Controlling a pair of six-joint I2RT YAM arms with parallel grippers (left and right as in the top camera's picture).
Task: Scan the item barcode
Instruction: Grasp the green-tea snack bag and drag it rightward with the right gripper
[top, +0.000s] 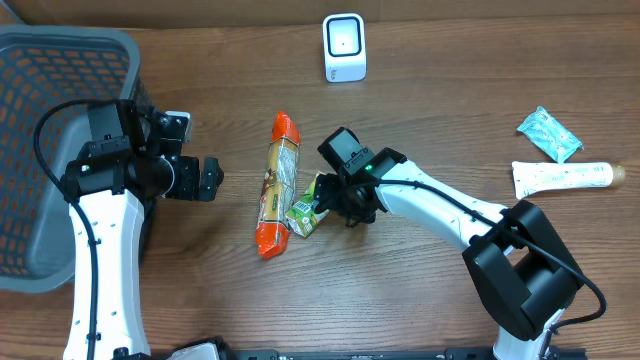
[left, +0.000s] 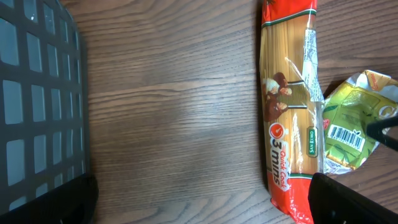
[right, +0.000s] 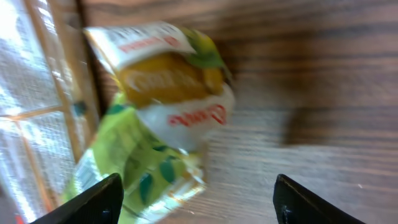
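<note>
blur smears the right wrist view, so the print on the green pouch (right: 155, 124) cannot be read there, and only the tips of the two fingers (right: 102, 200) show at the lower corners. in the overhead view the right pincer (top: 338, 205) covers part of the pouch and its fingertips are hard to make out. the left wrist view cuts the pouch off at the right edge, with a dark part overlapping it, yet the barcode (left: 346, 137) faces up, plain to see.

the right pincer stands wide, one finger on each side of the pouch; bare counter (top: 450, 80) shows between the pouch and the far finger, and whether the near one touches i cannot tell. the left pincer (top: 208, 180) gapes fully, holding nothing, over bare wood.

the pouch lies mid-counter, touching the long pasta pack (top: 278, 185). the right arm reaches in low from the right. the left arm is bent beside the grey basket (top: 60, 45), its pincer pointing at the pack. the white scanner (top: 344, 47) stands at the far edge, well apart.
</note>
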